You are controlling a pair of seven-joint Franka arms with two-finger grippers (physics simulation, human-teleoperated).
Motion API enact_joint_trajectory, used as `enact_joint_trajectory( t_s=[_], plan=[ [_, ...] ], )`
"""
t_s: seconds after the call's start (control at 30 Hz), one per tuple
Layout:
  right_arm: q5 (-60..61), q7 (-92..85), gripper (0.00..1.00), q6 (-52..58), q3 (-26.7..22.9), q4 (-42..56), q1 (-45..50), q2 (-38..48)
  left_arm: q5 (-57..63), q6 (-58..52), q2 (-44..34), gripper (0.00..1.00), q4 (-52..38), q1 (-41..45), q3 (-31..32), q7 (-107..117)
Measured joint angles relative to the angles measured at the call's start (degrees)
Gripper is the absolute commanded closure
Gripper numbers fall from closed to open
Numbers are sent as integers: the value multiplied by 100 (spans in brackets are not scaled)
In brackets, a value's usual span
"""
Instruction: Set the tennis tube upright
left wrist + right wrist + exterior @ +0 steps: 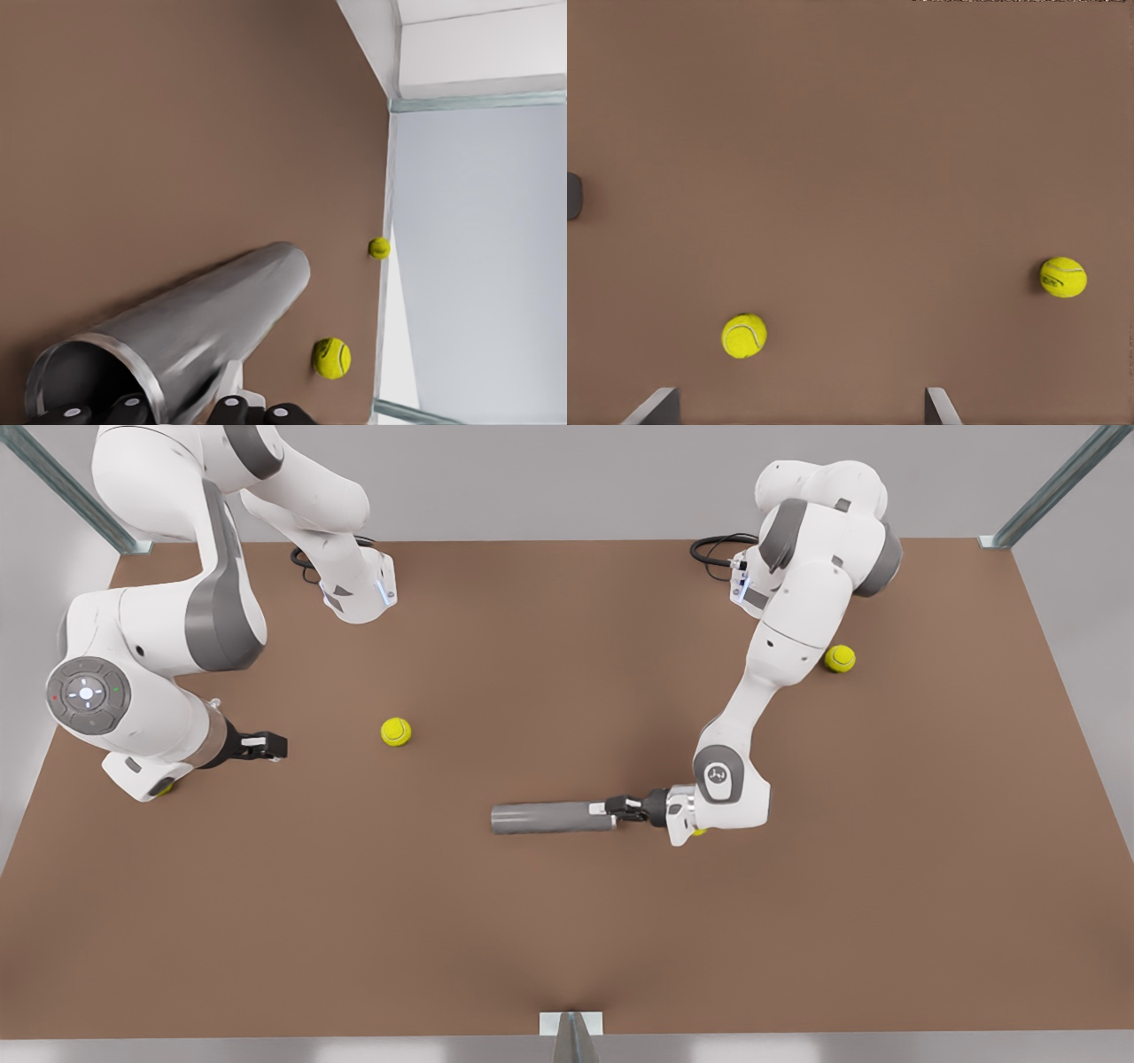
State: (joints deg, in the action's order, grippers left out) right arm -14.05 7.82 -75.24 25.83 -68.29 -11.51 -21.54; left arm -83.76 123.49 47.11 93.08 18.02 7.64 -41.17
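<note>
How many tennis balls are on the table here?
2 in plain sight: one ball left of centre in the front view, one at its right, beside the left arm. Yellow-green slivers under both wrists may be hidden balls.

I see my left end effector (182, 414) gripping the tube's (213, 323) open rim; two balls (331, 358) (379, 248) lie beyond on the worktop (177, 133).

left gripper (177, 414): cut off by the left wrist view's edge, only finger bases show; its grip on the tennis tube (190, 332) rim cannot be judged
right gripper (799, 409): only two finger tips (656, 409) enter the frame
third ball (700, 832): mostly hidden under the wrist
</note>
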Motion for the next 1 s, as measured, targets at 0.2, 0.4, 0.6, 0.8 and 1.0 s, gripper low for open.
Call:
enact_joint_trajectory(
  t_s=[0.2, 0.4, 0.6, 0.8, 1.0],
  plan=[
    [-141, -4, 0, 10, 0, 0, 9, 0, 6, 0, -58, 68, 9, 35, 0, 3],
    [-133, -4, 0, 10, 9, 0, 11, 0, 53, 0, -131, 73, 9, 70, 0, 117],
    [-133, -2, 0, 10, 9, -2, 17, 0, 128, -4, -226, 75, 55, 88, 0, 179],
    [-109, 35, 0, 18, 17, -35, 71, 0, 381, -2, -330, 77, 53, 88, 0, 484],
    [-107, 26, 0, 18, 18, -35, 61, 0, 549, -3, -480, 78, 53, 79, -8, 700]
  ],
)
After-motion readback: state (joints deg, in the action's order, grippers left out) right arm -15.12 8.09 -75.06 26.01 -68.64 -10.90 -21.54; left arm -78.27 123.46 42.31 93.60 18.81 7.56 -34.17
